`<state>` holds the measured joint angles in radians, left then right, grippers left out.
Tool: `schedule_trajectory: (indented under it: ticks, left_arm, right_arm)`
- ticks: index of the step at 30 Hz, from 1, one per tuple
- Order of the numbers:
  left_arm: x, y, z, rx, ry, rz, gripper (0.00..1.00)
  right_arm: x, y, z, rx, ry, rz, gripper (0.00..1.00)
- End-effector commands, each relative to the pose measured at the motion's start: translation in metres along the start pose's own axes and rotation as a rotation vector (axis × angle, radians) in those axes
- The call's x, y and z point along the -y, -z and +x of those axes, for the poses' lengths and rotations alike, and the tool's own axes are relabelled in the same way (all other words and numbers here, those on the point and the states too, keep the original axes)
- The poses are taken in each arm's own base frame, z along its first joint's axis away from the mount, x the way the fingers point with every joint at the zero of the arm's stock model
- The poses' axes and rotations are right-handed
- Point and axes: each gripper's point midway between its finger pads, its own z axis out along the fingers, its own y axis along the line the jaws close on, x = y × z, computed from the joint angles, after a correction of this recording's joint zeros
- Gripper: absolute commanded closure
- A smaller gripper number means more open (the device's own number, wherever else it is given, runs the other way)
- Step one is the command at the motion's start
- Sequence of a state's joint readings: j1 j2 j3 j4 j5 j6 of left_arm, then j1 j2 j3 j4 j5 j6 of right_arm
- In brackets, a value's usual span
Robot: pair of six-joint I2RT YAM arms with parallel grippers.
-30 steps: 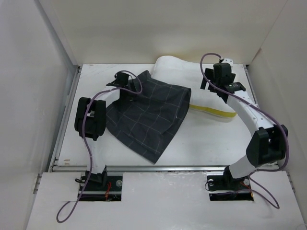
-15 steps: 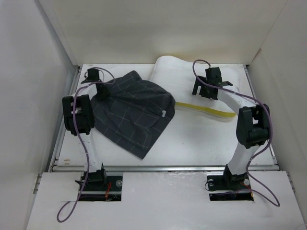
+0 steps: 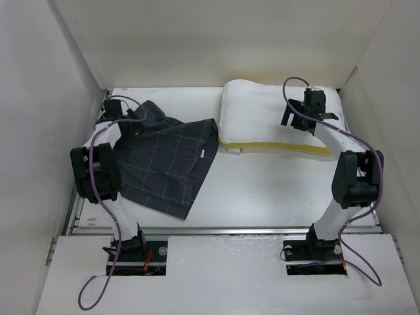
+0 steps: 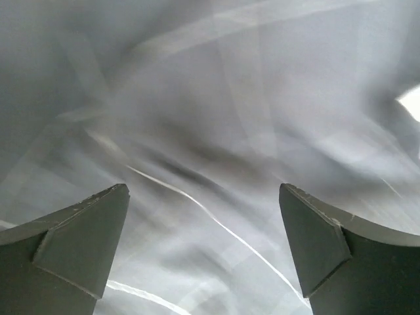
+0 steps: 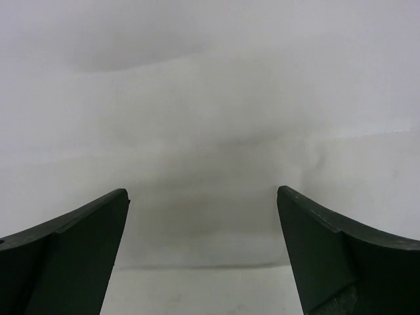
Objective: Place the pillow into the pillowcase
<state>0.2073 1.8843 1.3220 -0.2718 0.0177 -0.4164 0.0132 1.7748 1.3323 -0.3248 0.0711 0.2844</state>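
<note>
The white pillow (image 3: 262, 118) lies flat at the back centre-right, its yellow band (image 3: 282, 146) along the near edge. The dark checked pillowcase (image 3: 164, 161) lies spread at the left, its right corner close to the pillow's left end. My left gripper (image 3: 128, 111) is at the pillowcase's far left corner. In the left wrist view it (image 4: 203, 190) is open, with blurred grey fabric (image 4: 216, 111) filling the view between the jaws. My right gripper (image 3: 300, 117) is over the pillow's right end. In the right wrist view it (image 5: 202, 191) is open above the white pillow surface (image 5: 210, 98).
White walls close in on the table at the left (image 3: 39, 131), back (image 3: 216, 39) and right (image 3: 394, 118). A metal rail (image 3: 230, 230) runs along the table's near edge. Bare table (image 3: 262, 190) lies in front of the pillow.
The pillowcase has been dragged left, off the pillow, and the two now lie side by side. My left gripper moved toward the far left corner. The pillow now lies flatter, and my right gripper is at its right end.
</note>
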Motion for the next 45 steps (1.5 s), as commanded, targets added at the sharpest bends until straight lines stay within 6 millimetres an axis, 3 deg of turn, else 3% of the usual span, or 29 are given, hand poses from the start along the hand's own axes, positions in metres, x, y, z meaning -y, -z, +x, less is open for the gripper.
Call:
schedule_trajectory:
  ticks: [1,4,5,7,8,9,10,11,12,14,16,18,19,21,22,24,25,26,28,29,31,32,33,35,36,38,39,43,45]
  left_arm:
    - [0.067,0.082,-0.026,0.176,-0.175,0.196,0.01]
    - [0.111,0.117,-0.008,0.230,-0.270,0.357,0.01]
    - [0.127,0.138,0.004,0.252,-0.315,0.433,0.01]
    - [0.143,0.163,0.006,0.305,-0.350,0.483,0.01]
    - [0.148,0.187,0.001,0.367,-0.342,0.492,0.01]
    - [0.159,0.201,0.013,0.382,-0.368,0.503,0.01]
    - [0.162,0.211,0.012,0.422,-0.368,0.483,0.01]
    - [0.156,0.217,0.004,0.486,-0.348,0.413,0.01]
    - [0.167,0.233,0.012,0.514,-0.360,0.438,0.01]
    - [0.178,0.239,0.010,0.558,-0.351,0.462,0.01]
    - [0.209,0.247,0.032,0.519,-0.451,0.702,0.01]
    - [0.231,0.256,0.059,0.426,-0.478,0.960,0.01]
    - [0.233,0.242,0.062,0.386,-0.462,0.992,0.01]
    - [0.243,0.236,0.050,0.317,-0.420,0.985,0.10]
    - [0.242,0.210,0.046,0.279,-0.423,0.884,0.12]
    - [0.247,0.207,0.042,0.359,-0.455,0.738,0.00]
    - [0.234,0.193,0.039,0.428,-0.476,0.591,0.00]
    - [0.242,0.195,0.061,0.413,-0.518,0.588,0.00]
    - [0.237,0.186,0.082,0.361,-0.543,0.555,0.00]
    - [0.235,0.180,0.093,0.327,-0.549,0.546,0.00]
    - [0.219,0.161,0.120,0.250,-0.551,0.484,0.00]
    - [0.213,0.158,0.129,0.236,-0.571,0.454,0.00]
    - [0.204,0.145,0.147,0.194,-0.591,0.399,0.00]
    - [0.177,0.130,0.161,0.153,-0.608,0.263,0.00]
    - [0.165,0.124,0.175,0.114,-0.628,0.208,0.00]
    - [0.150,0.116,0.186,0.080,-0.638,0.140,0.00]
    - [0.145,0.115,0.187,0.074,-0.631,0.122,0.00]
    - [0.121,0.096,0.204,0.024,-0.653,0.040,0.00]
    - [0.117,0.088,0.209,0.005,-0.665,0.020,0.00]
  right_arm:
    - [-0.056,0.057,-0.053,0.229,0.204,-0.143,0.00]
    - [-0.102,0.076,-0.059,0.277,0.285,-0.252,0.00]
    - [-0.109,0.077,-0.056,0.275,0.294,-0.266,0.00]
    - [-0.137,0.085,-0.062,0.322,0.322,-0.330,0.00]
    - [-0.144,0.082,-0.059,0.317,0.318,-0.341,0.00]
    - [-0.149,0.084,-0.061,0.338,0.319,-0.342,0.00]
    - [-0.154,0.088,-0.057,0.358,0.323,-0.330,0.00]
    - [-0.162,0.108,-0.075,0.459,0.304,-0.350,0.00]
    - [-0.163,0.115,-0.077,0.499,0.295,-0.354,0.00]
    - [-0.161,0.120,-0.079,0.549,0.246,-0.360,0.00]
    - [-0.166,0.124,-0.077,0.547,0.242,-0.402,0.00]
    - [-0.170,0.114,-0.071,0.512,0.226,-0.409,0.00]
    - [-0.171,0.111,-0.070,0.500,0.218,-0.409,0.00]
    - [-0.175,0.112,-0.072,0.494,0.208,-0.424,0.00]
    - [-0.177,0.107,-0.068,0.480,0.214,-0.430,0.00]
    - [-0.188,0.106,-0.070,0.479,0.222,-0.455,0.00]
    - [-0.190,0.094,-0.065,0.454,0.228,-0.447,0.00]
    - [-0.191,0.086,-0.063,0.429,0.233,-0.438,0.00]
    - [-0.195,0.073,-0.066,0.374,0.243,-0.407,0.00]
    - [-0.200,0.048,-0.049,0.303,0.254,-0.391,0.00]
    - [-0.210,0.038,-0.049,0.280,0.263,-0.382,0.00]
    - [-0.210,0.020,-0.038,0.248,0.270,-0.370,0.00]
    - [-0.215,0.014,-0.032,0.238,0.279,-0.365,0.00]
    - [-0.230,0.008,-0.029,0.238,0.289,-0.374,0.00]
    - [-0.228,-0.011,-0.017,0.200,0.298,-0.350,0.00]
    - [-0.238,-0.018,-0.014,0.180,0.310,-0.352,0.00]
    - [-0.235,-0.034,0.001,0.139,0.321,-0.335,0.00]
    - [-0.229,-0.064,0.035,0.044,0.319,-0.278,0.00]
    - [-0.222,-0.069,0.043,0.021,0.326,-0.251,0.15]
